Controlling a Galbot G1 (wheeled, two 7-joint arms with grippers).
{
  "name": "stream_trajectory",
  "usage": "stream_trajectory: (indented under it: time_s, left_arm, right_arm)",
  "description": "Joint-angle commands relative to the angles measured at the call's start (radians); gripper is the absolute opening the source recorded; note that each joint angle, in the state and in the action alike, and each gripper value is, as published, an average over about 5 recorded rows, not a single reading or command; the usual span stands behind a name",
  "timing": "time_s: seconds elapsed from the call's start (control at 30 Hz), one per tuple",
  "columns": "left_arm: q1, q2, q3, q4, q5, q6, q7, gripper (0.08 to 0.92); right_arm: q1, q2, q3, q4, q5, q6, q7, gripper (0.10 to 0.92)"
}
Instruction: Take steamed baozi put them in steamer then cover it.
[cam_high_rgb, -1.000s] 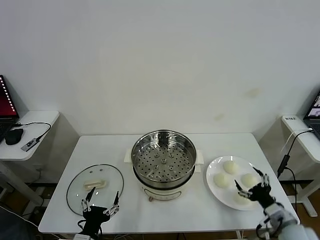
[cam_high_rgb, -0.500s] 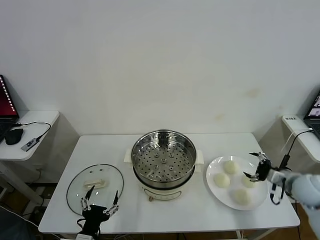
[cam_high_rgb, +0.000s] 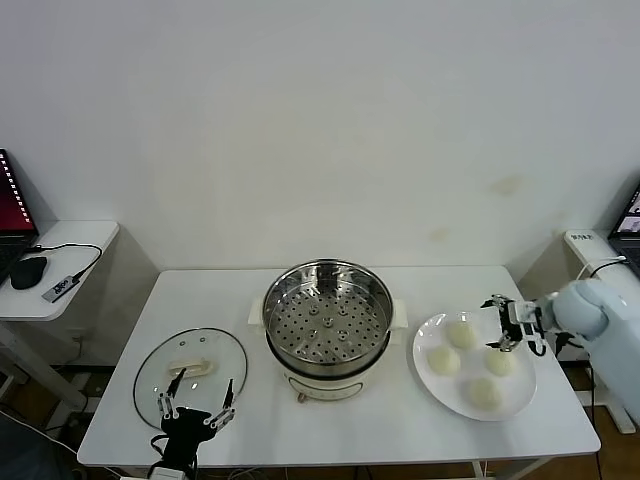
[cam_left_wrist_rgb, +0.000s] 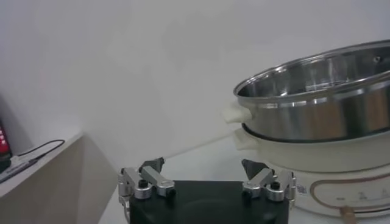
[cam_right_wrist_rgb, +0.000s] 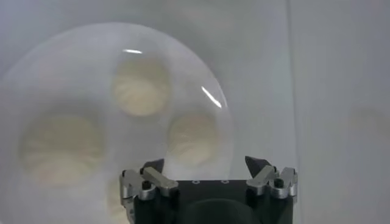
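Four cream-white baozi lie on a white plate (cam_high_rgb: 436, 392) right of the steamer: one at the back (cam_high_rgb: 459, 333), one on the left (cam_high_rgb: 443, 359), one on the right (cam_high_rgb: 498, 362), one at the front (cam_high_rgb: 484, 393). My right gripper (cam_high_rgb: 503, 322) is open and empty, hovering above the plate's far right part. In the right wrist view my right gripper (cam_right_wrist_rgb: 206, 164) is just over a baozi (cam_right_wrist_rgb: 193, 135). The steel steamer (cam_high_rgb: 328, 325) stands uncovered in the table's middle. The glass cover (cam_high_rgb: 190, 375) lies flat to its left. My left gripper (cam_high_rgb: 195, 400) is open at the cover's near edge.
The left wrist view shows my left gripper (cam_left_wrist_rgb: 204, 165) high over the table with the steamer (cam_left_wrist_rgb: 317, 103) ahead. Side tables stand at both ends: the left one (cam_high_rgb: 70, 240) carries a mouse and cables. A wall runs close behind the table.
My right gripper has moved from the plate's near right edge down and back to above its far right part. The left gripper has hardly moved.
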Motion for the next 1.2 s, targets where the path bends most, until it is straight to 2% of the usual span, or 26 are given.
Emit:
stream_trajectory:
  time_s: [0.03,0.33,0.87,1.2]
  left_arm:
    - [-0.001,0.000,-0.002,0.001,0.008,0.002,0.001,0.823]
    - [0.002,0.000,-0.005,0.001,0.017,0.002,0.001,0.823]
    - [0.002,0.004,-0.008,-0.001,0.024,0.003,0.003,0.823]
    - [0.004,0.002,-0.004,-0.003,0.031,0.003,0.002,0.823]
  right_arm:
    - [0.283,0.084,-0.320,-0.198,-0.032,0.019,-0.087,0.823]
    - [0.269,0.176,-0.332,-0.260,-0.024,-0.001,-0.065,0.823]
    - [0.229,0.189,-0.311,-0.279,-0.033,-0.029,-0.050,0.818]
    - [0.221,0.197,-0.306,-0.294,-0.034,-0.037,-0.039,0.725]
